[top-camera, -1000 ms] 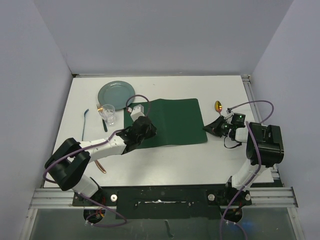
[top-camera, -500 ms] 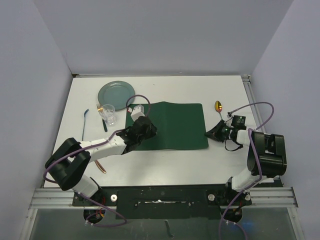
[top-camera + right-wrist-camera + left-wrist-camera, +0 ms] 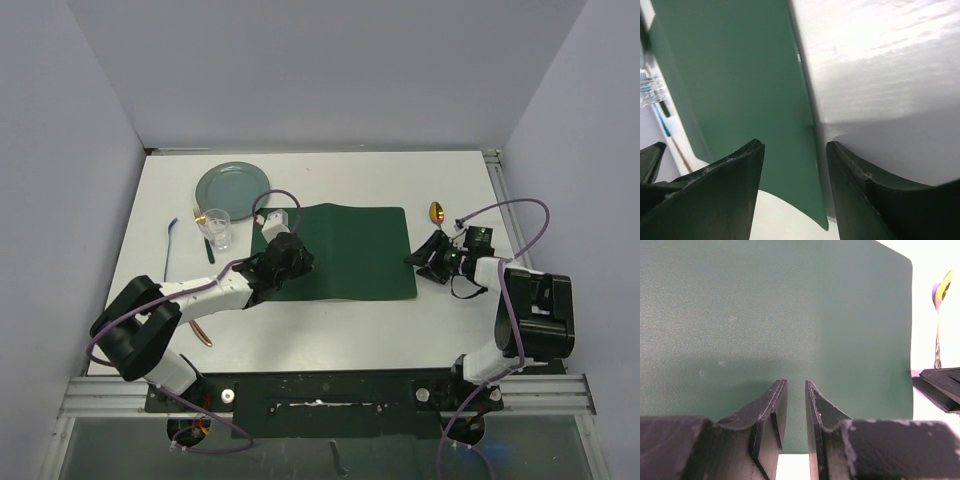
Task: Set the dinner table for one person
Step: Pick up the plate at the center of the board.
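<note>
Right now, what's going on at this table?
Both arms are at the green placemat, which lies flat on the dinner table. The right gripper is open, straddling the mat's right edge. The left gripper is over its near-left part, jaws slightly apart. The plate, glass and spoon lie off the mat.

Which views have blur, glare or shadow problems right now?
Top external: even diffuse light, sharp, faint shadows on the dinner table. Left wrist: left gripper softens toward the lens, placemat grain crisp, table blown out at right, spoon colour-fringed. Right wrist: right gripper blurred, placemat edge soft, grey shadow band across the table.
</note>
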Robot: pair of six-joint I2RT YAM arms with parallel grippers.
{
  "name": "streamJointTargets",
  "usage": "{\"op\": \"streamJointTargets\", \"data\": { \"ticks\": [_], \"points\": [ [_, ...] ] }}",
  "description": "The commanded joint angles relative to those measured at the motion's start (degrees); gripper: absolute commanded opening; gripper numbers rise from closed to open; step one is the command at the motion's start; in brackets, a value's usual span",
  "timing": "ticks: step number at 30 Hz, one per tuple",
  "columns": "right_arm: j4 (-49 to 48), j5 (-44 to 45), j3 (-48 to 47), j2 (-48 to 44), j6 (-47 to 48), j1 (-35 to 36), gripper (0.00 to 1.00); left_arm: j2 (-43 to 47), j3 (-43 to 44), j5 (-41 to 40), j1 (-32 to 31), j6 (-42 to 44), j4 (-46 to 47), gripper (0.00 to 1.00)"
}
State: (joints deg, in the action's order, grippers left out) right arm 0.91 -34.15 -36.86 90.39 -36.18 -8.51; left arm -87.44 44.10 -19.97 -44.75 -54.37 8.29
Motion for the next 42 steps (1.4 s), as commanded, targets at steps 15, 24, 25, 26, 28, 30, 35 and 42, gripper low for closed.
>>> {"op": "streamJointTargets", "data": {
  "ticks": [15,24,25,26,28,30,35,42],
  "points": [
    [13.53,6.60,-12.22,-14.32,1.53,4.38,0.63,-2.44,24.73,7.93,15.31,17.49,-7.35,0.37],
    [7.45,6.91,-18.66,-4.18,-2.31,15.91,0.64,-15.74,52.56,3.39,26.82,27.02,-28.15,0.49],
    [7.26,7.31,-19.41,-3.58,-2.58,17.24,0.64,-17.29,55.99,3.49,28.34,27.55,-30.11,0.49],
    [7.07,7.62,-20.07,-3.14,-2.84,18.49,0.64,-18.85,58.23,3.83,29.92,27.78,-31.64,0.49],
    [6.68,8.33,-21.10,-2.57,-3.22,20.56,0.64,-20.99,61.15,4.31,32.61,28.66,-33.21,0.49],
    [6.34,8.73,-21.63,-2.41,-3.72,22.16,0.64,-23.05,63.27,4.41,34.77,29.24,-34.09,0.49],
    [6.24,9.25,-23.04,-2.99,-4.51,25.50,0.64,-30.82,72.79,4.83,39.72,30.23,-39.88,0.50],
    [8.67,11.83,-25.52,-6.18,-4.33,29.03,0.64,-42.05,85.28,8.75,44.77,31.02,-45.99,0.50]
  ]
}}
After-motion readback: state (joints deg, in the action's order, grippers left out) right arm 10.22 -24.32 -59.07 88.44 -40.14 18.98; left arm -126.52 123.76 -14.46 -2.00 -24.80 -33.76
